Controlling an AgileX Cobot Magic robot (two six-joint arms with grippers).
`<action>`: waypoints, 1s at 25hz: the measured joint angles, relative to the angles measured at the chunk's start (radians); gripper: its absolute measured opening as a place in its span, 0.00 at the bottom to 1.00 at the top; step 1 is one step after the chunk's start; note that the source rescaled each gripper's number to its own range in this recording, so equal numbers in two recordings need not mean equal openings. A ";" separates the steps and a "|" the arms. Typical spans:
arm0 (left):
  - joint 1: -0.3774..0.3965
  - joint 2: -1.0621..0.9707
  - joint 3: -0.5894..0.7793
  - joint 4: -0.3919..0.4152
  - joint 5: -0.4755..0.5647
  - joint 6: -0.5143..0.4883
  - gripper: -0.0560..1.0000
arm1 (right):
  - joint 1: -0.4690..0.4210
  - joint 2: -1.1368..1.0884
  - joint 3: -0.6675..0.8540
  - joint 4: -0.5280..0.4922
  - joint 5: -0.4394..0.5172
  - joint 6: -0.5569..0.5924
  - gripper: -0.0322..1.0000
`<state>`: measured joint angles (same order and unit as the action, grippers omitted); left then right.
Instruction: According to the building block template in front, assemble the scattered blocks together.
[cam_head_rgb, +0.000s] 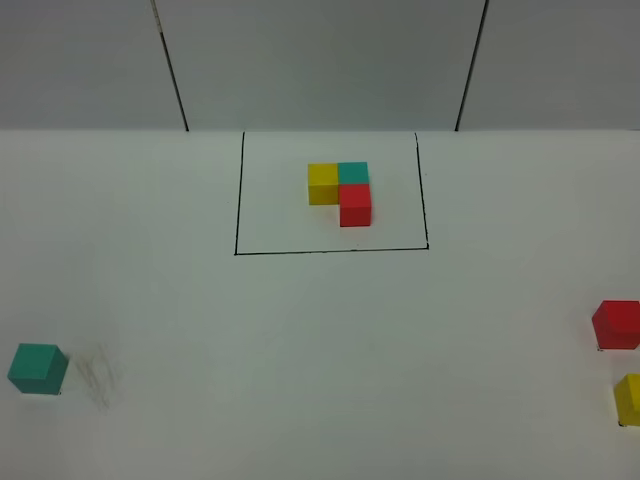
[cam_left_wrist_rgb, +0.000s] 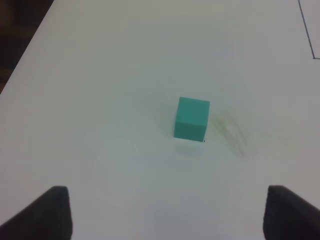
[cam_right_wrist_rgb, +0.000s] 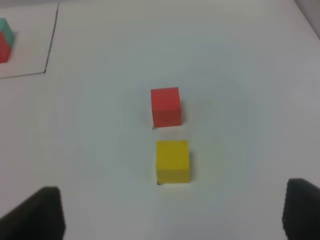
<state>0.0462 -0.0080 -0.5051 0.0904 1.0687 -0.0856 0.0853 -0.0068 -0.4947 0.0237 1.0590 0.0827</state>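
Both claws are wide open with nothing in either, so mind the approach. Your left claw (cam_left_wrist_rgb: 167, 195) has its two dark fingers spread well apart. The teal cube (cam_left_wrist_rgb: 191, 118) sits ahead of them, clear of both, a touch off the centre line and turned slightly against them. Come down like that and one pad likely meets a corner first, and I'd expect the cube to twist or skid on the smooth white table (cam_head_rgb: 300, 350). In the high view it's in the lower left of the frame, beside a grey smudge (cam_head_rgb: 97, 375).

Same story at the right claw (cam_right_wrist_rgb: 173, 200): fingers spread, empty. The yellow cube (cam_right_wrist_rgb: 173, 161) lies just ahead, about centred between them, with the red cube (cam_right_wrist_rgb: 165, 106) right behind it, near but not touching. That narrow gap is your trouble. Reach too deep for yellow and you shove red; go for red and yellow blocks you. The high view has both at the far right edge, red above yellow, with yellow partly cut off.

Last hazard: the template (cam_head_rgb: 340, 190), upper centre inside its black frame (cam_head_rgb: 238, 200), wears the same three colours. Don't grab it or bump it. Yellow and teal go side by side with red below teal in the frame; swap those and the build is wrong.
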 joint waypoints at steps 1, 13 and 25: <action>0.000 0.000 0.000 0.000 0.000 0.000 0.74 | 0.000 0.000 0.000 0.000 0.000 0.000 0.87; 0.000 0.000 0.000 0.000 0.000 0.000 0.74 | 0.000 0.000 0.000 0.000 0.000 0.000 0.87; 0.000 0.000 0.000 0.000 0.000 0.000 0.74 | 0.000 0.000 0.000 0.000 0.000 0.000 0.87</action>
<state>0.0462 -0.0080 -0.5051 0.0904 1.0687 -0.0856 0.0853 -0.0068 -0.4947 0.0237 1.0590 0.0827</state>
